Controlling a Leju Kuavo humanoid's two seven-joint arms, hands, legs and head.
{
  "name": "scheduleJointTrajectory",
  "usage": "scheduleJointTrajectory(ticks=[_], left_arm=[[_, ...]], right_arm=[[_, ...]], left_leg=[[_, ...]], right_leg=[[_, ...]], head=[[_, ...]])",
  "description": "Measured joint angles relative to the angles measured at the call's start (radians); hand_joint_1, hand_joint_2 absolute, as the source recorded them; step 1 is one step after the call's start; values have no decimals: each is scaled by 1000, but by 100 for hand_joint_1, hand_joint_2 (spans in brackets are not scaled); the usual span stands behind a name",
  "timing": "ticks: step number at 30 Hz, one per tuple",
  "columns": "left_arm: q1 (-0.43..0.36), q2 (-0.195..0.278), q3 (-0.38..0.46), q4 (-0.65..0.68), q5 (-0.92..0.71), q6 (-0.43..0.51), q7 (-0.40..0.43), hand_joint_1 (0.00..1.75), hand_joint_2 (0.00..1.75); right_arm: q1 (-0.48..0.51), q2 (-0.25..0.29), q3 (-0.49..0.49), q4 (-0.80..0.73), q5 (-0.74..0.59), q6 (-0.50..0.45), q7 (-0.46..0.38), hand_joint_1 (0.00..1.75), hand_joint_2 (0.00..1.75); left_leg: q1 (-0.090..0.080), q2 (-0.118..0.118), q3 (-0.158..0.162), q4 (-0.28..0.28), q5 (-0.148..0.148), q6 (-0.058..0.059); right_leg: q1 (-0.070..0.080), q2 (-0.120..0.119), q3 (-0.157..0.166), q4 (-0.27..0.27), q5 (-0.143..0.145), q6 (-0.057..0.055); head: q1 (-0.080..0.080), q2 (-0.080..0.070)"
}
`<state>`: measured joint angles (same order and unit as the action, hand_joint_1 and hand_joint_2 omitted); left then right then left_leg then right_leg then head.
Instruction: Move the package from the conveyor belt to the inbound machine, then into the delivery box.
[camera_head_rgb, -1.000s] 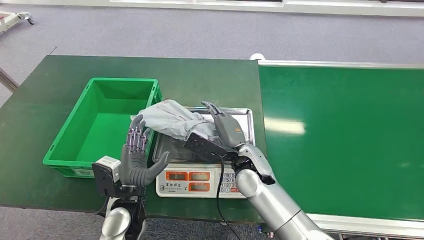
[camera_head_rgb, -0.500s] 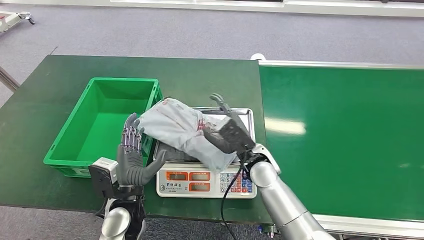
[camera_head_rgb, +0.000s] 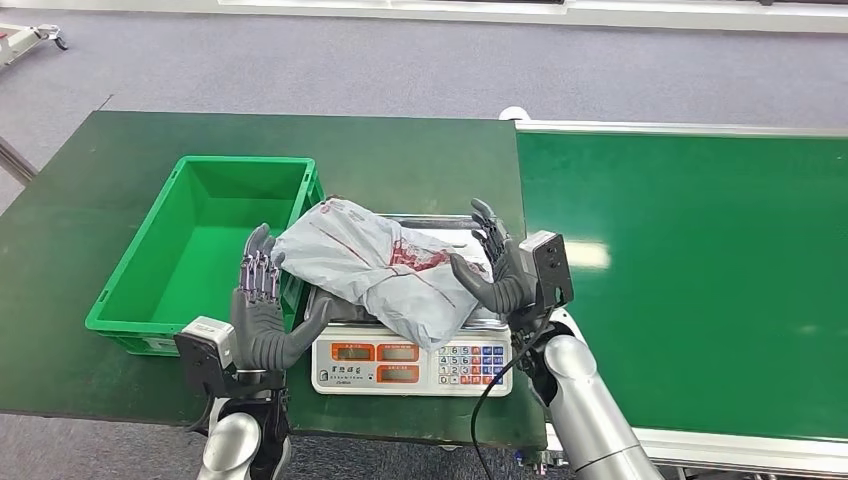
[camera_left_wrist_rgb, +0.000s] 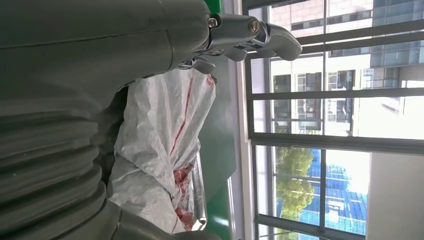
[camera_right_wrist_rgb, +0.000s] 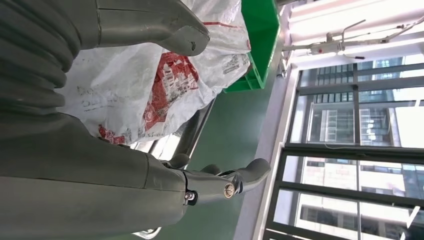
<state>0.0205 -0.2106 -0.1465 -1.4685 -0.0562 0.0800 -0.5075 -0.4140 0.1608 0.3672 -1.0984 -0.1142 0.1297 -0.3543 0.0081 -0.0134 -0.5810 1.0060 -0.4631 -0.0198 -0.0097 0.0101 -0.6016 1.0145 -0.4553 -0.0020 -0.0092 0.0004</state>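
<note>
Grey-white plastic package (camera_head_rgb: 375, 270) w/ red print lies crumpled on the steel pan of the weighing scale (camera_head_rgb: 410, 362), its upper-left end reaching over the pan edge toward the green bin (camera_head_rgb: 205, 250) and touching or overhanging the bin's right rim; exact contact can't be told. Scale sits at the front edge of the dark green table (camera_head_rgb: 420, 165), just beside the bin, its keypad and displays facing the robot.

Left hand (camera_head_rgb: 262, 310) is raised, palm toward the package, fingers spread and upright, holding nothing; it hovers between the bin's front-right corner and the scale's left side. Right hand (camera_head_rgb: 497, 272) is likewise spread wide, palm facing the package from the scale's right side, thumb near the bag's lower-right end; whether it touches can't be told. Wrist views show the package (camera_left_wrist_rgb: 160, 150) close by each palm, w/ red print (camera_right_wrist_rgb: 170, 85).

Open room: bin interior is bare green; the brighter green conveyor belt (camera_head_rgb: 690, 280) to the right has a metal rail along its far edge, well apart from the package. Grey floor beyond the table.

Count: 1 package, 1 scale, 1 bin, 1 belt, 2 hands.
</note>
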Motion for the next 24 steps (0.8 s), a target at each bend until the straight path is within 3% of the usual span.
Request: scheduleJointTrajectory(ticks=[3, 8, 16, 20, 24], left_arm=[[-18, 4, -2, 8, -53, 14, 0, 0, 175], [-147, 33, -24, 98, -241, 9, -4, 0, 175], [-251, 61, -53, 206, -346, -28, 27, 0, 175], [-494, 102, -166, 534, -677, -81, 3, 0, 175], [-654, 116, -239, 772, -756, -118, -33, 0, 175]], right_arm=[[15, -2, -2, -18, -34, 18, -20, 0, 175], [83, -5, 5, -114, -126, 25, -43, 0, 175], [103, -14, 10, -169, -152, 27, -40, 0, 175], [117, -17, 10, -183, -154, 70, -41, 0, 175], [142, -21, 10, -202, -147, 80, -43, 0, 175]], left_leg=[[0, 0, 0, 0, 0, 0], [0, -2, 0, 0, 1, -1], [0, -1, 0, 1, 2, 0], [0, -6, -2, 1, 5, -2], [0, 4, -2, 1, 6, -2]], right_leg=[[0, 0, 0, 0, 0, 0], [0, -2, 1, 0, 0, 0], [0, -1, -1, 0, 1, -1], [0, -6, 0, 0, 3, -2], [0, 4, -3, 1, 7, -3]], head=[[0, 0], [0, 0], [0, 0], [0, 0], [0, 0]])
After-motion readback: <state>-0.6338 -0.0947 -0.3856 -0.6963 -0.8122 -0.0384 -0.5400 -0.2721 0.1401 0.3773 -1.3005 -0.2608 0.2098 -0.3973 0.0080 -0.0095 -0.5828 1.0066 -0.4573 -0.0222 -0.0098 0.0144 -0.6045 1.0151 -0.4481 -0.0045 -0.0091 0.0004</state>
